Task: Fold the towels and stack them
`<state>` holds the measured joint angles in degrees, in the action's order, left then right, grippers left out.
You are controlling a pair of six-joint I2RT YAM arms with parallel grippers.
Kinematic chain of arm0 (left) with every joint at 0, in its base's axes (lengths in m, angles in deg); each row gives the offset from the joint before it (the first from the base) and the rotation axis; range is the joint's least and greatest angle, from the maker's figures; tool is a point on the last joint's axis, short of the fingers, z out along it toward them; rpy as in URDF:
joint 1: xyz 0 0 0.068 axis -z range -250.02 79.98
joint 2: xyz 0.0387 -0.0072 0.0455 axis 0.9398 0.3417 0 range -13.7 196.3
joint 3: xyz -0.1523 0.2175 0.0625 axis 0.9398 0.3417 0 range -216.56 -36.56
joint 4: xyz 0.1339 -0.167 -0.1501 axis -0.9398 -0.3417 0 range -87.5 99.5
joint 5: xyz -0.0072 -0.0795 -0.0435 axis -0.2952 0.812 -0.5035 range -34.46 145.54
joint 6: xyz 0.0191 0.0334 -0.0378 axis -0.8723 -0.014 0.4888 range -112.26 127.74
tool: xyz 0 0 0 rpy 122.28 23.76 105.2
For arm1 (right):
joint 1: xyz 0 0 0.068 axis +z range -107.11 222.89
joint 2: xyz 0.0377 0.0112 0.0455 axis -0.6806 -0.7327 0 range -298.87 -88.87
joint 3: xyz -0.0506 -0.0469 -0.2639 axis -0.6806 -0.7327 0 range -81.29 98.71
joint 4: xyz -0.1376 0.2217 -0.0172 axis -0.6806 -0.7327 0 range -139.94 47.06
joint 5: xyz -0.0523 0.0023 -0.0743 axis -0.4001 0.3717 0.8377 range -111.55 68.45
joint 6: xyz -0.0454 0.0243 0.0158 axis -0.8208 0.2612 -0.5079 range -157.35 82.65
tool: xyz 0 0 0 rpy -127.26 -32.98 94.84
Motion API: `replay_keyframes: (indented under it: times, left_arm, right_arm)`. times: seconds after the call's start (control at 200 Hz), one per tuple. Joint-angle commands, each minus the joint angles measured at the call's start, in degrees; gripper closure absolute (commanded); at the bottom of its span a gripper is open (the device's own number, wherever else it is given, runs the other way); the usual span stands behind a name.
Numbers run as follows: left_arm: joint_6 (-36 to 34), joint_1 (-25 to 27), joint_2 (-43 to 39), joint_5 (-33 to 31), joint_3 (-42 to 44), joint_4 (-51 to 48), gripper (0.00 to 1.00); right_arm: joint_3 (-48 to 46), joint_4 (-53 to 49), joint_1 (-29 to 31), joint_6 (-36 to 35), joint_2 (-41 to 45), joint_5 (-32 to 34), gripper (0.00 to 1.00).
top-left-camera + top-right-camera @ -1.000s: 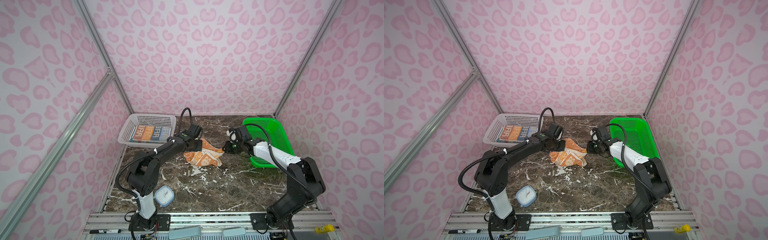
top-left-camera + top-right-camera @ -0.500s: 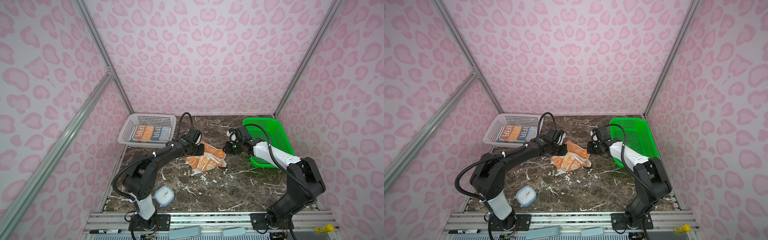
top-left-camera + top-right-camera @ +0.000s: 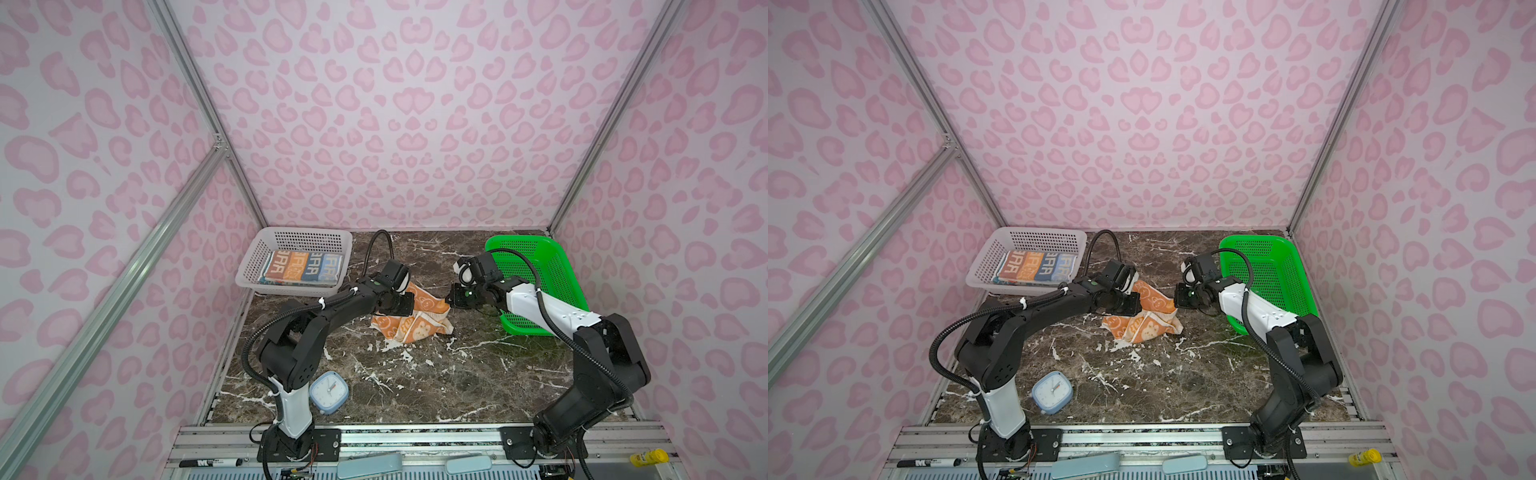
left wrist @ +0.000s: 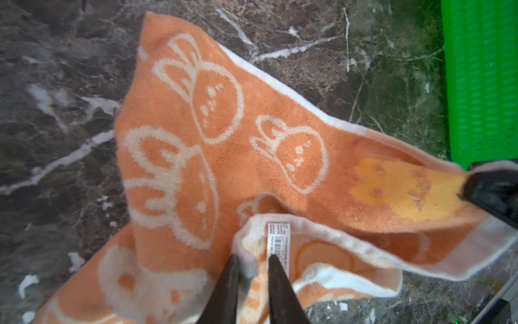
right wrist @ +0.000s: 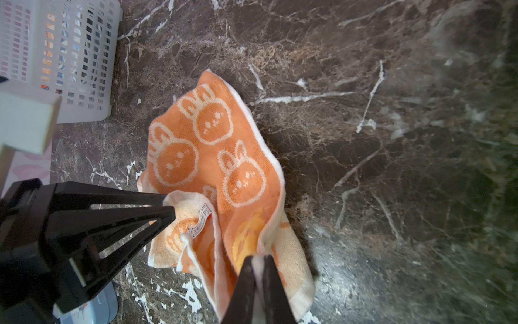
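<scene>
Broadly, the marble table (image 3: 415, 374) carries a green basket (image 3: 552, 266) at the right and a white basket (image 3: 249, 272) at the back left, where the block-print towel (image 3: 303, 268) lies folded. Between the arms, the orange towel (image 3: 415, 328) sits crumpled on the marble. The right gripper (image 5: 259, 259) is clamped on one white hem. The left gripper (image 4: 252, 261) has its jaws slightly apart around the hem by the label (image 4: 277, 241), seemingly loose.
</scene>
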<state>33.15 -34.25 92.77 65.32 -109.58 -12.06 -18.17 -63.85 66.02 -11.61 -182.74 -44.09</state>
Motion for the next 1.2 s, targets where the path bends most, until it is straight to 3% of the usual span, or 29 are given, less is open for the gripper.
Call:
replay_keyframes:
  times: [0.0, 0.33, 0.52, 0.75, 1.0, 1.195]
  left_arm:
    - [-1.3, -0.1, 1.0, -3.2, -1.2, -2.5, 0.74]
    - [-2.0, -0.1, 3.4, -4.9, -3.1, -5.2, 0.75]
    - [-2.0, 0.0, 3.4, -4.5, -2.8, -5.3, 0.96]
    - [-2.8, -0.1, -1.4, -9.0, -5.8, -7.4, 0.97]
    - [-5.8, -2.6, -10.5, -16.5, -12.7, -8.5, 0.97]
    - [-9.2, -3.2, -14.8, -19.4, -21.2, -9.7, 0.97]
  right_arm:
    - [-0.5, 0.5, 0.0, -0.2, -0.4, -0.3, 0.91]
    - [-0.8, 0.5, -0.3, -0.4, -0.1, -0.2, 0.91]
    - [-0.7, 0.5, -0.3, -0.2, -0.1, -0.3, 0.92]
    - [1.3, -2.4, -0.6, -2.0, 1.1, 1.3, 0.97]
    - [10.9, -8.3, -3.4, -3.9, 2.9, 1.6, 1.00]
    - [28.1, -17.4, -4.5, -7.1, 2.8, 2.3, 1.00]
